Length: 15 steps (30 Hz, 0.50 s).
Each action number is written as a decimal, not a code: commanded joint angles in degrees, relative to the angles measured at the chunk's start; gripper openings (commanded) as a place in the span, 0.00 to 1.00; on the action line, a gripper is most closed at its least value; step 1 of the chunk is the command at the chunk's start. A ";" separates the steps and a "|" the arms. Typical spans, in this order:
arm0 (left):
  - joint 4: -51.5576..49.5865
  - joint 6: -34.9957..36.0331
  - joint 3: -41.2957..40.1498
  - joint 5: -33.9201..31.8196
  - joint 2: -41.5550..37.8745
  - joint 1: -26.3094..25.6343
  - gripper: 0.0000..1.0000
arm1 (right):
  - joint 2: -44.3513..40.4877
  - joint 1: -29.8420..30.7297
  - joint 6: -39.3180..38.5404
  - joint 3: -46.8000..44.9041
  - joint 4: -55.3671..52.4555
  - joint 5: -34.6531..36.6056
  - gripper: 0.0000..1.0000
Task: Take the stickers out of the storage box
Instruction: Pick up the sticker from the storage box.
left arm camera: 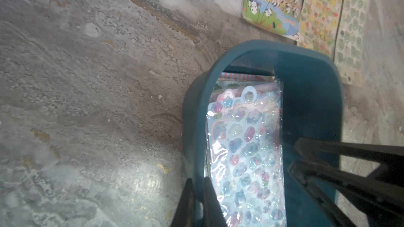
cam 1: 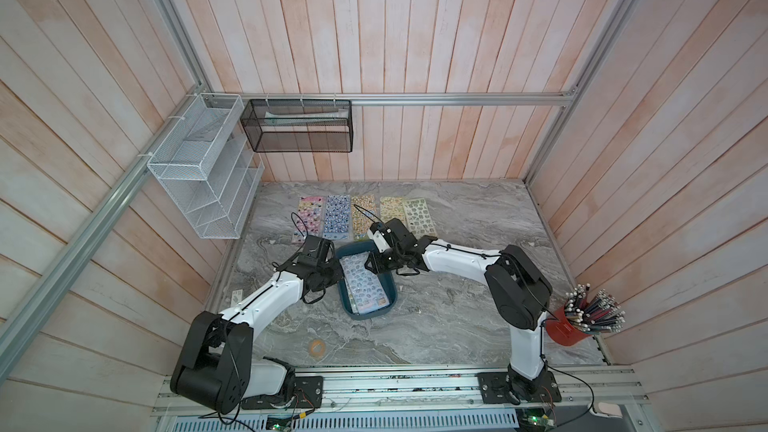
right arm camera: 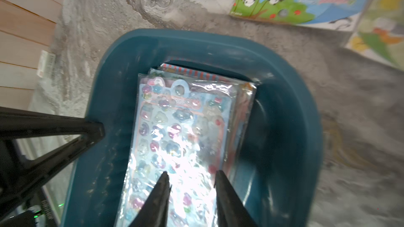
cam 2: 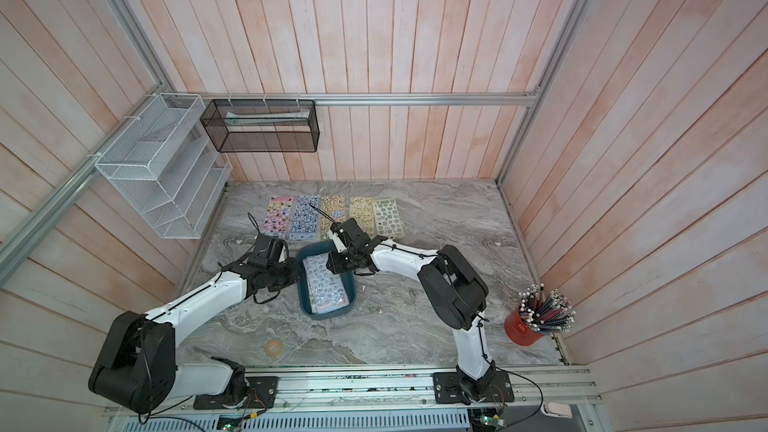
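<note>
The storage box (cam 1: 366,317) (cam 2: 328,315) is a dark teal tray in the middle of the marble table. A stack of stickers (cam 1: 365,289) (right arm camera: 175,127) lies in it, with a pale blue glossy sheet (left arm camera: 247,149) on top. My left gripper (left arm camera: 199,185) (cam 1: 338,273) is shut on the box's left wall, one finger inside and one outside. My right gripper (right arm camera: 192,174) (cam 1: 370,264) is open just above the top sheet at the box's far end, with nothing between its fingers. Several more stickers (cam 1: 332,218) (cam 2: 305,218) lie in a row on the table behind the box.
A white wire-mesh rack (cam 1: 203,168) and a black mesh basket (cam 1: 297,126) hang on the back left walls. A red cup of pencils (cam 1: 569,326) stands at the table's right edge. A small tape ring (cam 1: 317,347) lies near the front.
</note>
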 commanded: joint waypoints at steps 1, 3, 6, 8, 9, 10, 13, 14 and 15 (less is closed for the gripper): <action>0.03 0.40 0.82 -1.21 0.20 0.43 0.01 | 0.04 1.88 -2.69 2.71 -8.46 9.71 0.42; 0.02 0.40 0.85 -1.19 0.19 0.45 0.01 | 1.14 2.55 -2.86 3.63 -9.91 11.61 0.43; 0.02 0.40 0.70 -1.18 0.03 0.44 0.01 | 3.09 2.81 -2.75 4.55 -10.88 11.84 0.45; 0.02 0.39 0.61 -1.18 -0.04 0.46 0.01 | 4.11 3.23 -2.60 4.76 -10.63 11.46 0.46; 0.08 0.40 0.60 -1.10 -0.04 0.46 0.01 | 4.57 3.47 -2.50 5.06 -10.66 11.39 0.47; 0.10 0.40 0.61 -1.06 0.08 0.48 0.01 | 5.20 3.75 -2.58 5.43 -10.78 11.23 0.47; 0.11 0.40 0.73 -0.91 0.11 0.46 0.01 | 7.25 4.56 -2.81 7.06 -11.58 11.10 0.50; 0.10 0.40 0.79 -0.87 0.11 0.42 0.01 | 7.92 4.66 -2.74 7.58 -11.93 11.06 0.50; 0.11 0.39 0.78 -0.89 0.11 0.46 0.01 | 8.33 4.75 -2.74 7.93 -12.07 11.05 0.51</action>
